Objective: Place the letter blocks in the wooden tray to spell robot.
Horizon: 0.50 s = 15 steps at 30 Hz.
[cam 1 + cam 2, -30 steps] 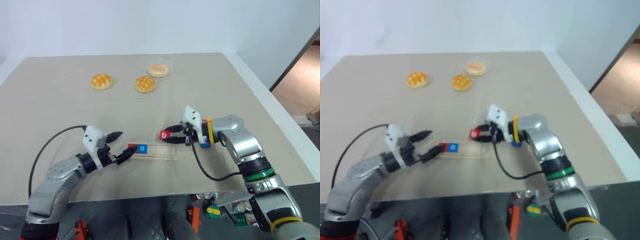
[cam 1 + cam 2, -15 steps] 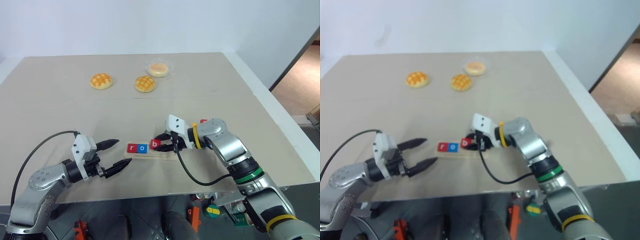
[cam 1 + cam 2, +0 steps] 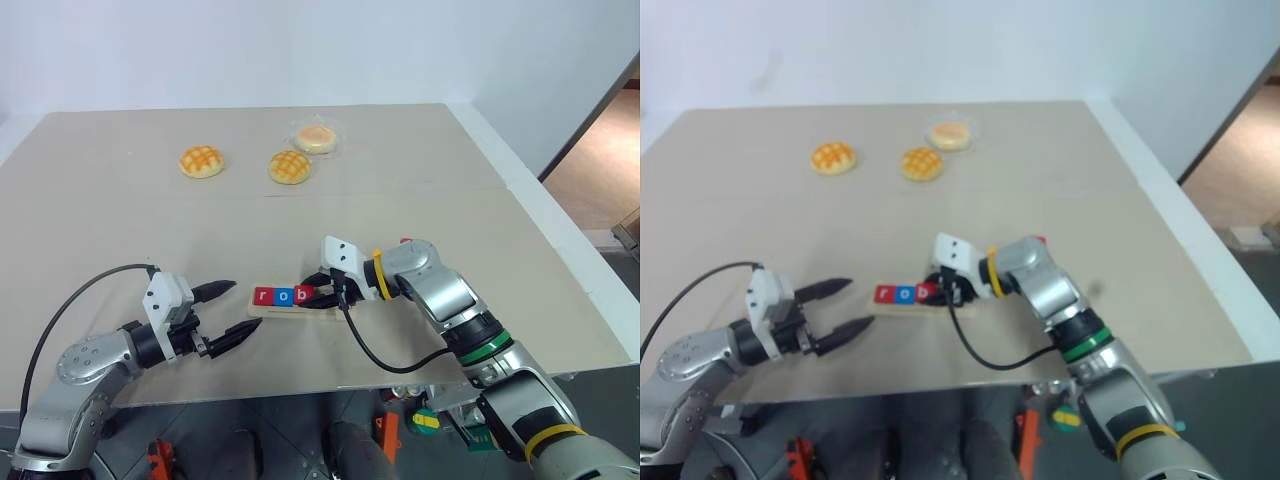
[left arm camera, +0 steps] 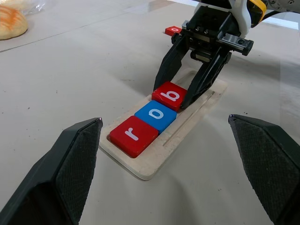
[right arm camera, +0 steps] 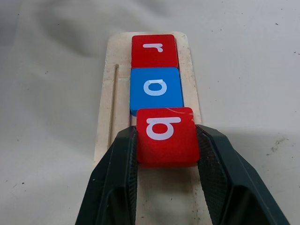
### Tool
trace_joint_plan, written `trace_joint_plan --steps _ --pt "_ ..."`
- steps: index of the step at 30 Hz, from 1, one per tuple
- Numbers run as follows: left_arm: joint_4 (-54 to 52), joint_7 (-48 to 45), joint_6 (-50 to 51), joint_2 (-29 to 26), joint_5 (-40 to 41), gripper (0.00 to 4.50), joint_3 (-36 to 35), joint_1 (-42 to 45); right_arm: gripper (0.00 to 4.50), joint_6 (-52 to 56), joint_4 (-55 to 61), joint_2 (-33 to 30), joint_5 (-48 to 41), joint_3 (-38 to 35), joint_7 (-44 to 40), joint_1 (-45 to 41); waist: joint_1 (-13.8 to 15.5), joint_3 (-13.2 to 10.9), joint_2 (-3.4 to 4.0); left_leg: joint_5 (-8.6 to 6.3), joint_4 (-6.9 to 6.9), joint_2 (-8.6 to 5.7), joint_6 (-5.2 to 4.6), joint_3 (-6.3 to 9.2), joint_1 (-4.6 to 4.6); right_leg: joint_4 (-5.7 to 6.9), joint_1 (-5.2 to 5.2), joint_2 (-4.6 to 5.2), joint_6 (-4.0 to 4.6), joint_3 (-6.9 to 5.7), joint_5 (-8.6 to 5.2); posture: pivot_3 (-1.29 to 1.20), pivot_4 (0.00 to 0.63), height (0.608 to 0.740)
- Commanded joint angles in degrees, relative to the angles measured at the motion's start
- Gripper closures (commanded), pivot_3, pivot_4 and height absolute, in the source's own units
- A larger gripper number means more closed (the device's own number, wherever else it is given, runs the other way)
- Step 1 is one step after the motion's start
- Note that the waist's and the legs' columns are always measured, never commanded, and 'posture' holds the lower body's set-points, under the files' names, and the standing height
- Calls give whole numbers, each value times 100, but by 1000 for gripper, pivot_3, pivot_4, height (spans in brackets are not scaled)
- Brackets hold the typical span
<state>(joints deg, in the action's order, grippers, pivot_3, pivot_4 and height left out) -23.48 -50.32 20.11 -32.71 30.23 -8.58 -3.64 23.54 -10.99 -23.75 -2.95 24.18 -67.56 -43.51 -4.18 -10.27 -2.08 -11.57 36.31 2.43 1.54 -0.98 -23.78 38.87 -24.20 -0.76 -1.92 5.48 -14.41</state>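
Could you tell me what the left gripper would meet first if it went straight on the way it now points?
Most likely the near end of the wooden tray, at the red r block; the open left gripper points at it across bare table.

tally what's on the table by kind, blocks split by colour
Red letter blocks: 3 (r block, b block, loose red block beyond the tray)
Blue letter blocks: 1 (o block)
Wooden tray: 1
Buns: 3 (plain, plain, wrapped)
Total visible: 8
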Motion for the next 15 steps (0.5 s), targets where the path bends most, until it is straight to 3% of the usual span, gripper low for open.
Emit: trace_joint_plan --steps 1,15 --pt "-170 37 -67 -45 3 0 29 26 3224 -63 38 -9 -8 -13 -83 -101 0 0 0 0 0 0 0 1 0 0 0 0 0 -1 0 0 150 740" --pt "-78 95 -47 -57 -55 0 132 127 3224 139 97 -9 -22 5 -128 -71 0 0 0 0 2 2 0 1 1 4 0 -2 2 -1 2 0 150 740"
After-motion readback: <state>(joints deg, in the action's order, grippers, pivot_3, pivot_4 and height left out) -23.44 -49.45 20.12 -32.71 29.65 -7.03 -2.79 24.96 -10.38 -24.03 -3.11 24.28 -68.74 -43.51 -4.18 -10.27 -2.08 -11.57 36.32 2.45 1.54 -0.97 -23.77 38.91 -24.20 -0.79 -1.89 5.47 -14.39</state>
